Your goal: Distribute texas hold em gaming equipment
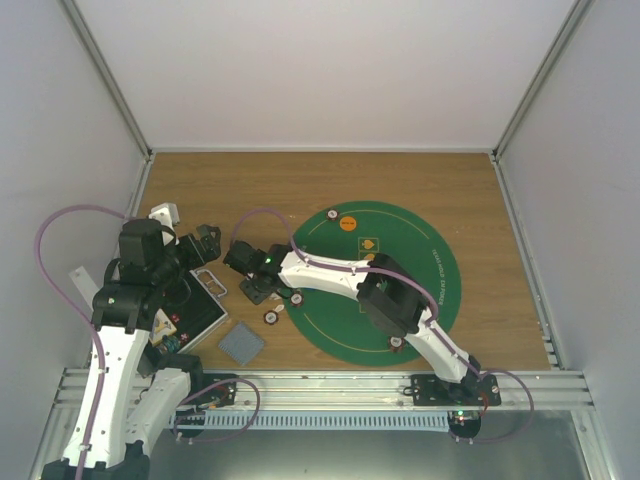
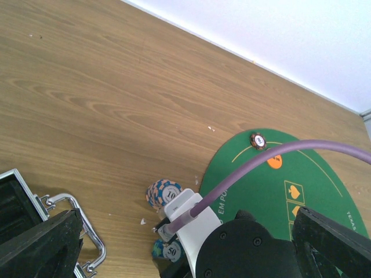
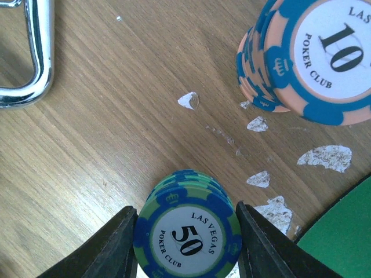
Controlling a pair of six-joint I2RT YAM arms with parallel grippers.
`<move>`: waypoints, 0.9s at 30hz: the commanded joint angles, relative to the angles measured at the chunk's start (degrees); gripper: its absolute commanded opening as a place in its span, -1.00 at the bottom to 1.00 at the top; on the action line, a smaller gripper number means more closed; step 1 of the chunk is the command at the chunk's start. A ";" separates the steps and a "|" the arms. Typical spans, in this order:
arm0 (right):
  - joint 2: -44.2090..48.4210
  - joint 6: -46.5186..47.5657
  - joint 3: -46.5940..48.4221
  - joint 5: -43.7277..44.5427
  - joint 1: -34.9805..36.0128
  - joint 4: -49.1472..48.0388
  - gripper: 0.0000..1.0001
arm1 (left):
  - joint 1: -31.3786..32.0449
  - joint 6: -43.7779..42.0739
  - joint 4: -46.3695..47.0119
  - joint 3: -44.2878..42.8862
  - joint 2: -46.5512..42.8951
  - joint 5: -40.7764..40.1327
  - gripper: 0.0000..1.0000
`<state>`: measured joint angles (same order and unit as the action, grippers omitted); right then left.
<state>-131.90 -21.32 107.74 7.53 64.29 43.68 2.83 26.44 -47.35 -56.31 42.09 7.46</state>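
a blue-and-green 50 chip stack [image 3: 188, 240], its top face printed "las vegas poker club", stands on the wooden surface [image 3: 116, 133], just off the left rim of the green mat [image 3: 348, 237]. it is clamped between the right jaws, one pressed against each side of it. an orange-and-blue 10 chip stack [image 3: 310, 58] is seen just beyond it, apart from it, also on bare wood beside the mat. white flecks [image 3: 324, 156] are scattered over the wood between the two stacks. the chrome handle [image 3: 32, 63] of the black case [image 1: 195, 305] lies further to the left.

on the mat, a brown-edged chip [image 2: 258, 140] lies near the far rim with an orange disc [image 2: 275, 161] just beside it. another chip [image 1: 397, 343] is seen near the near rim, next to the right arm [image 1: 330, 272]. a grey-backed card pack [image 1: 242, 343] lies on the wood between the case and the mat, toward the front edge of the surface.

the left jaws are held wide apart above the case, aimed toward the wrist of the right arm. a purple cable [image 2: 249, 168] is seen arching across that wrist view, over the mat.
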 commanded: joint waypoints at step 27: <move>21.15 -9.92 -20.37 3.51 -3.73 -5.04 -0.30 | -0.46 0.15 0.79 -2.01 -2.83 -2.13 0.98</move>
<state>-115.90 -26.63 95.33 10.70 64.38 42.28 2.83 26.52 -47.66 -56.47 40.53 6.20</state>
